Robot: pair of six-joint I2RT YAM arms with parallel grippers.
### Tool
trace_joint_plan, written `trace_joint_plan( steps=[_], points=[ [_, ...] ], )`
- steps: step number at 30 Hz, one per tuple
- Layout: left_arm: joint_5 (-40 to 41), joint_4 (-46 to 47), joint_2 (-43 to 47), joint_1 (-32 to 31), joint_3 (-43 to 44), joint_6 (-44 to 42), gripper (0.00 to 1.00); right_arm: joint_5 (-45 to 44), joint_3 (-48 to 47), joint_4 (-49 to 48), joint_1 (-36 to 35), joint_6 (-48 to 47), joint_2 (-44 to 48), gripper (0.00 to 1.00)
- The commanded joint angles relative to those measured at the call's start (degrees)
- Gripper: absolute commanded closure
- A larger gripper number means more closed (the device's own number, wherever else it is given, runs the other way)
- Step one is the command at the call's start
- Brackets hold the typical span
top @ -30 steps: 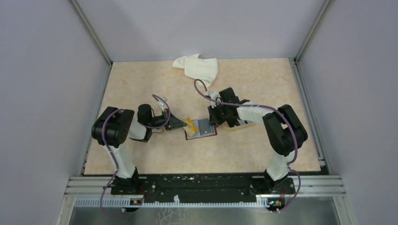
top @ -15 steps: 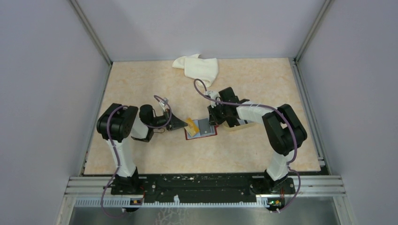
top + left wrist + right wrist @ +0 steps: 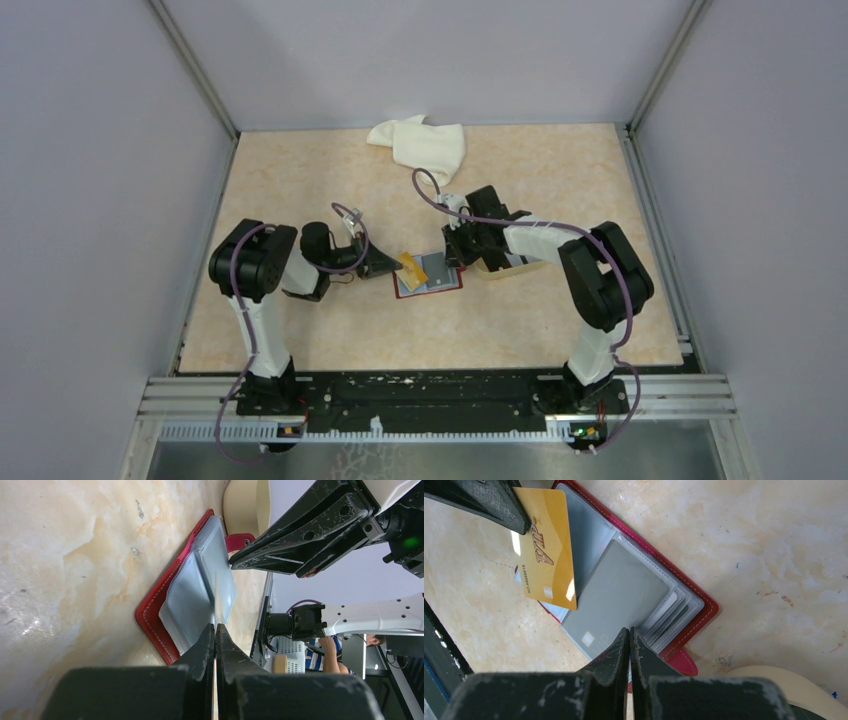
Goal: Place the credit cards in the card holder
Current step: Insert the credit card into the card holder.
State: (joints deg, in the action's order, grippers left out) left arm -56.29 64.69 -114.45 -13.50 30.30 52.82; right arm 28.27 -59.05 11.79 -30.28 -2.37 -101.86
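The dark red card holder (image 3: 432, 283) lies open on the table, its clear sleeves (image 3: 192, 592) facing up. A grey card (image 3: 616, 597) sits in its top sleeve. My left gripper (image 3: 391, 264) is shut on a gold VIP credit card (image 3: 546, 545), which is tilted over the holder's left half. In the left wrist view this gold card (image 3: 215, 592) shows edge-on, running out from my left gripper (image 3: 216, 626). My right gripper (image 3: 630, 629) is shut, its tips at the grey card's near edge by the red snap tab (image 3: 684, 662).
A beige tray (image 3: 500, 268) sits just right of the holder, partly under my right arm, and its rim (image 3: 784, 690) shows in the right wrist view. A white cloth (image 3: 420, 145) lies at the back of the table. Grey walls enclose the table.
My left arm has edged to the right, carrying the gold card a little further over the holder. The right arm has stayed put.
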Motion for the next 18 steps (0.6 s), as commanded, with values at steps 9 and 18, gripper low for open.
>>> trace_joint_plan(
  steps=[9, 18],
  points=[
    [1.25, -2.60, 2.01, -0.30, -0.46, -3.07, 1.00, -1.29, -1.97, 1.39, -1.18, -0.97, -1.55, 1.00],
    [1.20, -2.07, 2.55, -0.30, -1.12, -3.12, 1.00, -1.20, -2.02, 1.51, -1.36, -1.11, -1.56, 1.00]
  ],
)
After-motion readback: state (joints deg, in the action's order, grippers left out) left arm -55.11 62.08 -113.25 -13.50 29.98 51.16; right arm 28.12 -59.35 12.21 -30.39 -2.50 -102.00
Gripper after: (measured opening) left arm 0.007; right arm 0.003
